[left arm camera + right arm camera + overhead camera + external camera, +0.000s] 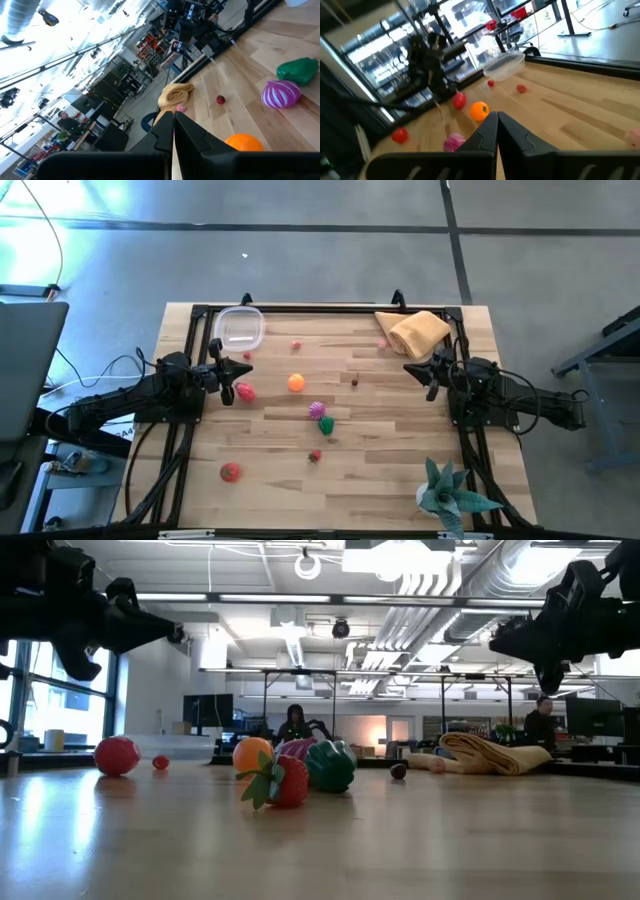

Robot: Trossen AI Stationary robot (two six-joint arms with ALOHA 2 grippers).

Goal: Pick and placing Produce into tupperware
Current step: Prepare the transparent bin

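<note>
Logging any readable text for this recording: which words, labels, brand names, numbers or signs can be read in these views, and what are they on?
None can be read in any view.
Produce, tupperware, tan cloth and table: no visible lettering.
Small white label on the equipment beyond the table's edge in the left wrist view: too small and blurred to read.

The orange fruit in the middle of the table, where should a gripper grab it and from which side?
Grip the orange fruit across its widest middle, coming straight down from above. It is round, sits alone on the table with clear wood all round, so the fingers can likely straddle it. The left gripper, now shut, is nearest.
</note>
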